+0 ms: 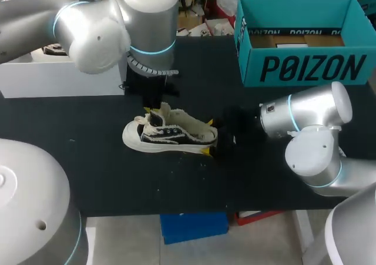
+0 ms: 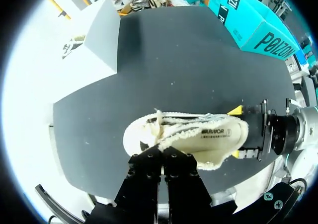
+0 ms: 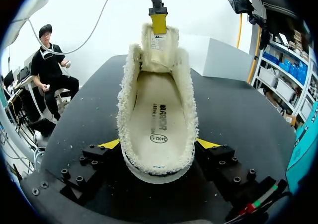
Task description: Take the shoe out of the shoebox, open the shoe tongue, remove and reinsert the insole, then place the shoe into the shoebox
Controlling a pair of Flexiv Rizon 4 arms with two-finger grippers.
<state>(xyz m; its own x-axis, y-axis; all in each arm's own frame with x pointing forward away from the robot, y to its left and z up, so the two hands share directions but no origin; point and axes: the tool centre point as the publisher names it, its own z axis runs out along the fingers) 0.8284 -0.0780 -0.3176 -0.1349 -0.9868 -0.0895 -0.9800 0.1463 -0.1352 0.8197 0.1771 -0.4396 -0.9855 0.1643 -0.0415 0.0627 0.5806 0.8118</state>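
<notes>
A cream, fleece-lined shoe [image 1: 170, 137] with black sides lies on the black table [image 1: 106, 177], toe to the left. My left gripper [image 1: 154, 111] comes down from above and is shut on the shoe tongue [image 3: 158, 45], pulling it upright. The right wrist view looks into the shoe's opening, where the insole [image 3: 156, 114] lies flat. My right gripper [image 3: 159, 147] holds the shoe's heel, one yellow fingertip [image 3: 208, 143] pressed against each side. In the left wrist view the left gripper [image 2: 161, 152] pinches the tongue and the right gripper [image 2: 237, 132] clasps the heel. The teal shoebox [image 1: 305, 42] stands open at the back right.
A white box [image 1: 59, 77] sits at the table's back left, with the left arm above it. Bare black tabletop lies in front of the shoe and between the shoe and the teal shoebox [image 2: 253, 25].
</notes>
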